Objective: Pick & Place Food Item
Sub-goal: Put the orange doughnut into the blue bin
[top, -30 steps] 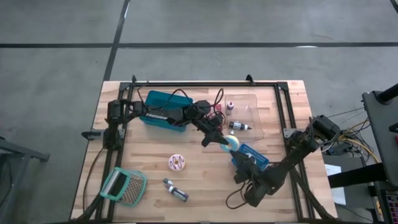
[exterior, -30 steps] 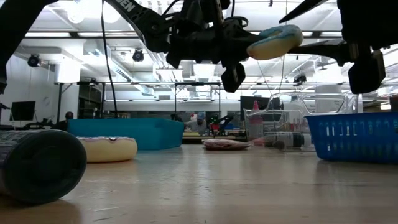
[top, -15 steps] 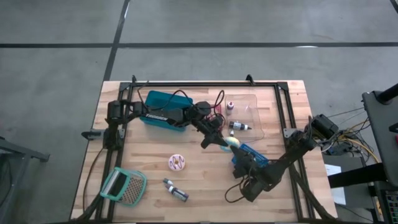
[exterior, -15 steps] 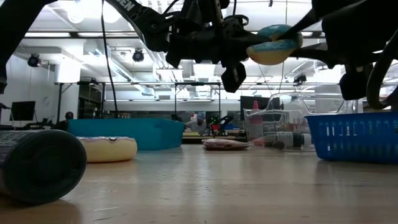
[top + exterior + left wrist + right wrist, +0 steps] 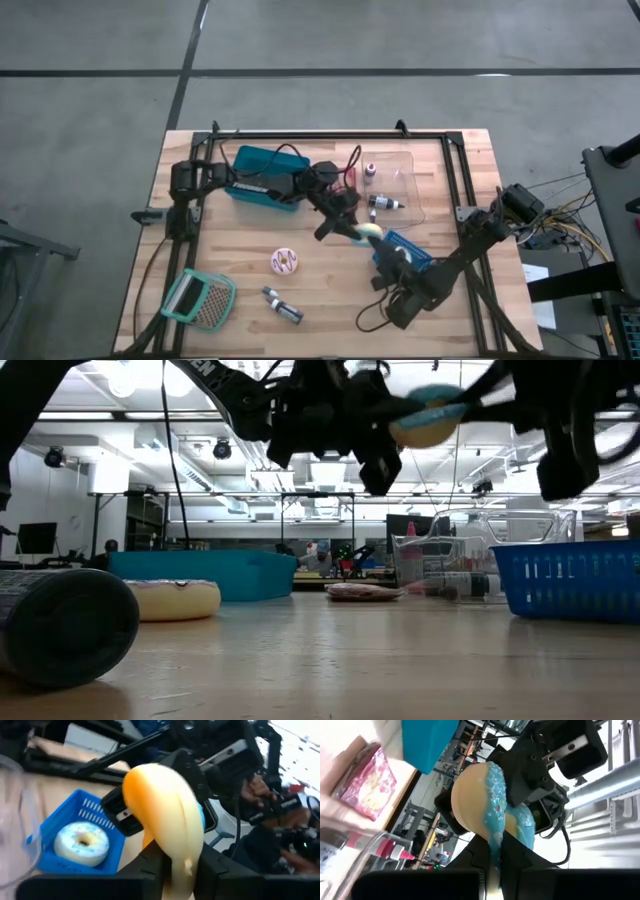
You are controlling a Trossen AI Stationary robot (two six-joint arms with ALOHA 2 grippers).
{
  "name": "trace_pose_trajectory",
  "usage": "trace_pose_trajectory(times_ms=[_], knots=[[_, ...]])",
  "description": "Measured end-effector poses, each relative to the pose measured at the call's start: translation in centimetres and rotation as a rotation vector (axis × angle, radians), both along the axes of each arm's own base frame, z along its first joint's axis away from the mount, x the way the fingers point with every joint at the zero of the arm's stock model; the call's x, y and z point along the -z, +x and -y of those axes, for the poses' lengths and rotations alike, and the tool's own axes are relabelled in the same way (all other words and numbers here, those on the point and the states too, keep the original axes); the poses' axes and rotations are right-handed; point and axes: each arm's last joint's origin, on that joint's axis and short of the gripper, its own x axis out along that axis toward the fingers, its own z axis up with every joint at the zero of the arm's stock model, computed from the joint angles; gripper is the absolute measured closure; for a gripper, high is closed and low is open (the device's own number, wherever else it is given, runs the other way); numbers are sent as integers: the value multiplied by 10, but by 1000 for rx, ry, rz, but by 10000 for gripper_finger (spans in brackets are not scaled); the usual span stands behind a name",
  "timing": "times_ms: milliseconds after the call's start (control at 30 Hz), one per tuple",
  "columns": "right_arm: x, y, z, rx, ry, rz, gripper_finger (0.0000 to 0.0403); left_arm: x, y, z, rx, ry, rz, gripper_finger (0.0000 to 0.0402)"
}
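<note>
A doughnut with blue icing (image 5: 368, 232) hangs in the air above the table's middle, beside a blue basket (image 5: 407, 250). My left gripper (image 5: 354, 230) comes at it from the far left. My right gripper (image 5: 377, 243) comes from the near right. The right one is shut on it; the left one is opening. In the low view the doughnut (image 5: 425, 415) shows high up between the dark arms. A white-and-blue doughnut (image 5: 82, 842) lies in the basket. A pink-iced doughnut (image 5: 285, 262) lies flat on the table. My left gripper is letting go of the doughnut's rim (image 5: 182, 862) between its two fingers (image 5: 152, 870). The doughnut stands on edge, its plain yellow side toward the wrist camera, lifted clear of the table. My right gripper pinches the opposite part of the rim (image 5: 495, 845) between its two fingers (image 5: 470, 857), coming from the near right. The blue icing (image 5: 497, 795) faces one side.
A teal bin (image 5: 262, 175) stands at the far left and a clear tray (image 5: 395, 185) with small bottles at the far middle. A pink packet (image 5: 365, 785) lies near the bin. A teal grater (image 5: 198, 298) and a dark bottle (image 5: 282, 306) lie near the front left.
My right gripper has shut on the doughnut and taken hold of it. My left gripper and the doughnut have shifted slightly; the doughnut stays in the air.
</note>
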Motion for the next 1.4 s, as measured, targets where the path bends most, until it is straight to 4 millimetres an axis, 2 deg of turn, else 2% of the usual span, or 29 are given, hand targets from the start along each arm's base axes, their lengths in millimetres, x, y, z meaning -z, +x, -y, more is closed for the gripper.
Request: trace_pose_trajectory(times_ms=[267, 567, 700, 933, 1200, 1400], knots=[[-8, 5, -4, 4, 11, 26, 394, -23, -6, 1, 31, 91, 146, 276], [-8, 5, -3, 7, 7, 28, 394, -41, -12, 1, 30, 224, 293, 165], [-8, 5, -3, 7, 9, 31, 394, -46, -14, -3, 22, 259, 330, 130], [-7, 4, -4, -3, 23, 16, 395, -44, -16, -20, -83, 318, 297, 109], [-7, 4, -4, -3, 30, 27, 395, -35, -20, -24, -60, 365, 235, 76], [-8, 3, -5, -3, 62, 80, 395, -48, -29, -33, -48, 353, 268, 74]])
